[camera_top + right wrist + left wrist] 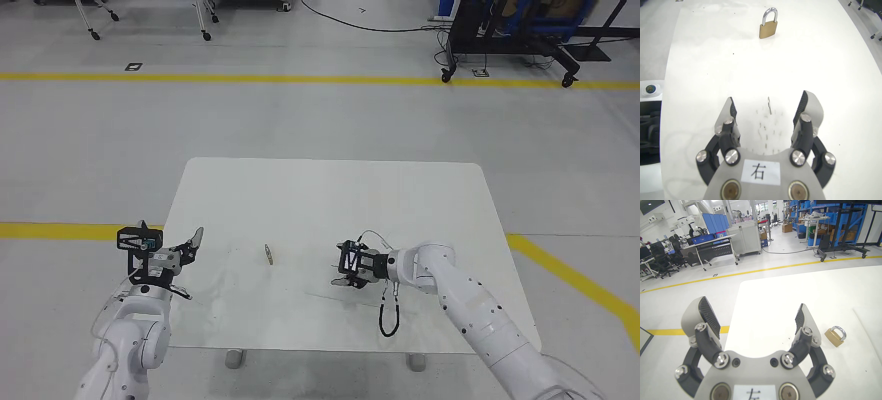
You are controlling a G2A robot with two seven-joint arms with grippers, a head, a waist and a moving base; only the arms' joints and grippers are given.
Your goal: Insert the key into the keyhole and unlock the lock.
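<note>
a: what sits where, going from the left of the top view?

b: at the lower left, the left gripper [753, 304] hangs at the table's edge. its ribbed fingers [708, 315] are spread wide with nothing between them. just left of centre is the small brass padlock with a steel shackle [268, 253], on the smooth white table [330, 200]. it seems to stand shackle up, though i can't be sure. right of centre is the right gripper [768, 97], low, its fingers also spread and empty. the thin silver key [769, 107] stands on its edge just ahead of their gap.

a: how will they handle?

b: the key looks light, stiff and very flat, so i'd expect it to tip easily on a slick top. take it by the round bow and leave the blade free. the padlock looks dense and rigid and may slide or tip. hold the brass body by its broad faces.

a: and the surroundings?

b: there are faint scuffs around the key. a grey floor with yellow lines [300, 77] crosses the upper frame, and a black wheeled rack [520, 40] stands at the upper right.
</note>
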